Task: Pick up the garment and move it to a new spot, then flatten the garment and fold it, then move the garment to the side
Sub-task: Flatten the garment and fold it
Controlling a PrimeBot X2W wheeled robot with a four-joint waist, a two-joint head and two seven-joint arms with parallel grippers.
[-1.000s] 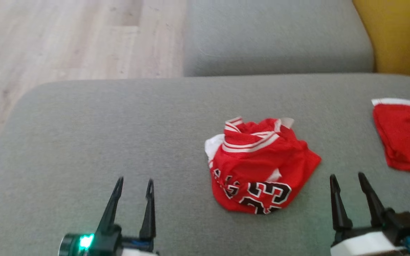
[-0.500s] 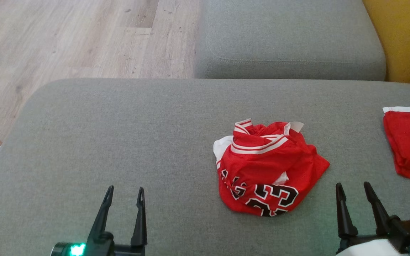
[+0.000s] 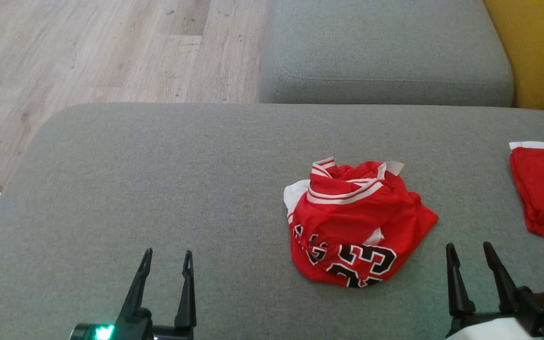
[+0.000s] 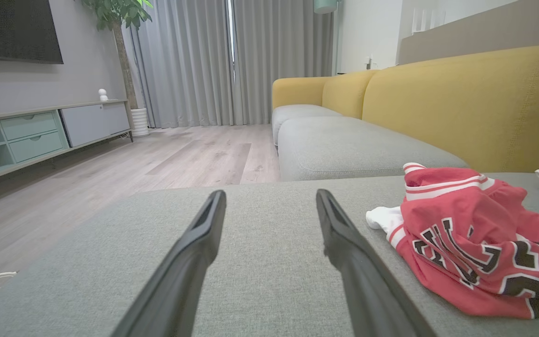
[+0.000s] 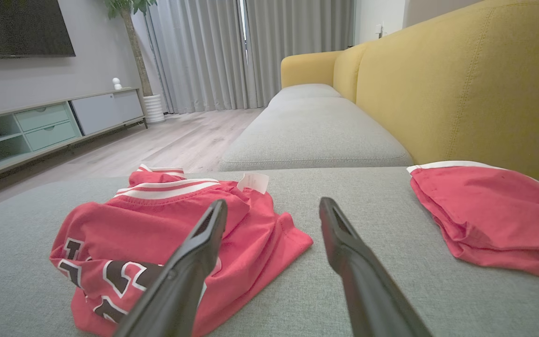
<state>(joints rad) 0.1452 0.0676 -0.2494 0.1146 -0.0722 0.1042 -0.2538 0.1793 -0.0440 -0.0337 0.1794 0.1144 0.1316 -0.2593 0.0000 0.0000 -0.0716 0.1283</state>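
Seen from the head camera, a crumpled red jersey (image 3: 357,222) with black-and-white lettering lies right of centre on a grey sofa cushion (image 3: 158,165). It sits between the left gripper (image 3: 166,255) and the right gripper (image 3: 469,246), both empty, fingers spread and clear of the cloth. A second red garment (image 3: 543,189) rests at the cushion's right edge, apart from the jersey. In the left wrist view, the left gripper's parted fingers point across bare cushion, the jersey off to their right. In the right wrist view, one of the right gripper's parted fingers crosses in front of the jersey, with the second red garment at right below the yellow backrest (image 5: 484,84).
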